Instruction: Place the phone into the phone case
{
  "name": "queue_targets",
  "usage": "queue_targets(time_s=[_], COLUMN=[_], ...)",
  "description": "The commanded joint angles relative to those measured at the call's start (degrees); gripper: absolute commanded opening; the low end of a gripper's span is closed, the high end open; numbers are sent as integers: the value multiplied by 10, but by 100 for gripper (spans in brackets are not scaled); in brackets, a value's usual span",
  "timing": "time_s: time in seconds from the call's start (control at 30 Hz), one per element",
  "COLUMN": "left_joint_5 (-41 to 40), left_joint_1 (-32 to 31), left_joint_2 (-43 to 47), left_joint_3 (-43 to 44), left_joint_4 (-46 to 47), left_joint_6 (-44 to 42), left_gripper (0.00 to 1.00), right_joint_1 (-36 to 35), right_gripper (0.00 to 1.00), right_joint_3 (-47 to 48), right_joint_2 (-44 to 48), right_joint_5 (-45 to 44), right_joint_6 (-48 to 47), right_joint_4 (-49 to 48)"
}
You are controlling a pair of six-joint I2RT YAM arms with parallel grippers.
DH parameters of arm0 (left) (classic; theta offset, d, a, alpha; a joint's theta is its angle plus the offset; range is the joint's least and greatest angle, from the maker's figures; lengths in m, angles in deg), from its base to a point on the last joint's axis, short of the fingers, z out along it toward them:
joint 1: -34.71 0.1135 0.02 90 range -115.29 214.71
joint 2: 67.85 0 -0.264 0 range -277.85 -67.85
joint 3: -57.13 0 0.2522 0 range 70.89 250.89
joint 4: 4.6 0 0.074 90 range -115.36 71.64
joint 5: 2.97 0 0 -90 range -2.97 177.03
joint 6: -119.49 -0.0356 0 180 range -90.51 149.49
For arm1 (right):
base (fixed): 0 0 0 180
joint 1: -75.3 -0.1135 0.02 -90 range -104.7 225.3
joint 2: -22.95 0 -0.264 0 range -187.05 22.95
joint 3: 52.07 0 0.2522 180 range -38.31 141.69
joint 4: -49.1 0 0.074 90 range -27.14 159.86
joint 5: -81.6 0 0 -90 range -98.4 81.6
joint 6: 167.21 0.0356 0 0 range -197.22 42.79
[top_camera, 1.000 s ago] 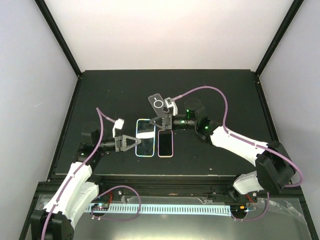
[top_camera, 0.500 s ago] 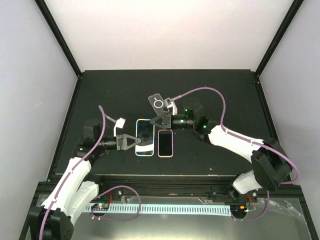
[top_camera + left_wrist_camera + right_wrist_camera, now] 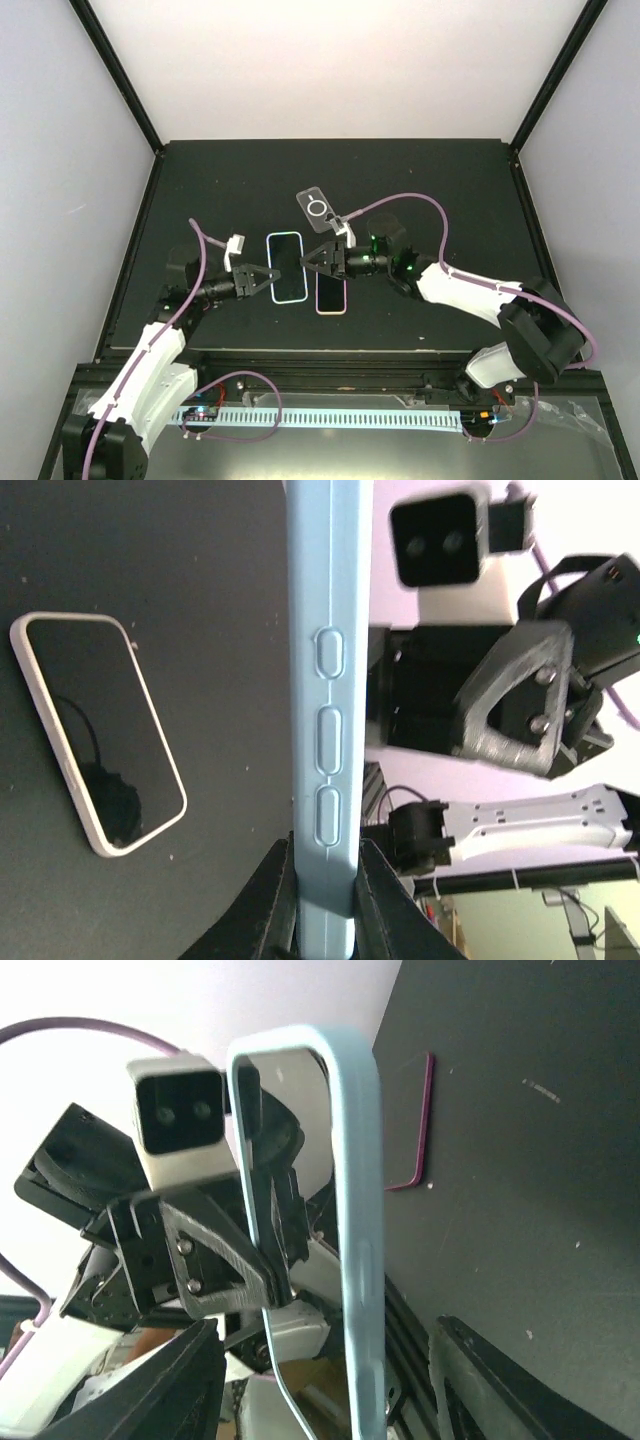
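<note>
Black table [image 3: 450, 170] (white walls [image 3: 330, 70] around); left gripper [image 3: 268, 278] pinches case [image 3: 287, 255], right gripper [image 3: 308, 260] spread.

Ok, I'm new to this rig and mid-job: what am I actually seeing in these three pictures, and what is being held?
You are seeing two white robot arms bolted to a black table, each ending in a two-finger gripper. The wide picture comes from a fixed camera above and behind them. The other two come from a camera on each wrist, looking past that arm's own fingers. The left gripper is shut on one edge of the light blue phone case, holding it up. The right gripper is open, close to the case's opposite side. On the table lie the pink-rimmed phone, dark screen up, and a clear flat plastic piece with a white ring.
</note>
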State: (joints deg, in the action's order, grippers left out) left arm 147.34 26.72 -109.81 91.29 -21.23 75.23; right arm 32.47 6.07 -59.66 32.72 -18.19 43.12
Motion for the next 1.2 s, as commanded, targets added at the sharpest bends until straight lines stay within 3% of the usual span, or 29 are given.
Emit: queue_targets(time_s=[0.0,0.27,0.67,0.8,0.97,1.0,1.07,1.17], left_joint_5=[-18,-23,-38,-58,-84,-87,-96,-116], left_joint_1=[2,1,1,1,2,2,2,2], left_joint_2=[23,18,23,26,30,30,30,27], left_joint_3=[10,9,8,17,31,33,36,41], left_joint_4=[96,125,106,59,2,-6,-19,-46], left_joint_6=[65,96,94,70,36,32,22,10], left_gripper=[2,2,6,25,61,69,97,99], right_joint_1=[-16,-31,-31,-30,-25,-23,-16,-4], right_gripper=[57,38,8,3,2,2,2,2], right_joint_3=[-11,-23,-28,-30,-39,-42,-49,-53], right_joint_2=[9,-18,-22,-23,-13,-7,9,43], right_joint_5=[23,50,53,52,47,43,34,11], right_joint_6=[16,60,77,86,78,73,57,5], right_joint_4=[-49,-135,-163,-162,-139,-126,-86,7])
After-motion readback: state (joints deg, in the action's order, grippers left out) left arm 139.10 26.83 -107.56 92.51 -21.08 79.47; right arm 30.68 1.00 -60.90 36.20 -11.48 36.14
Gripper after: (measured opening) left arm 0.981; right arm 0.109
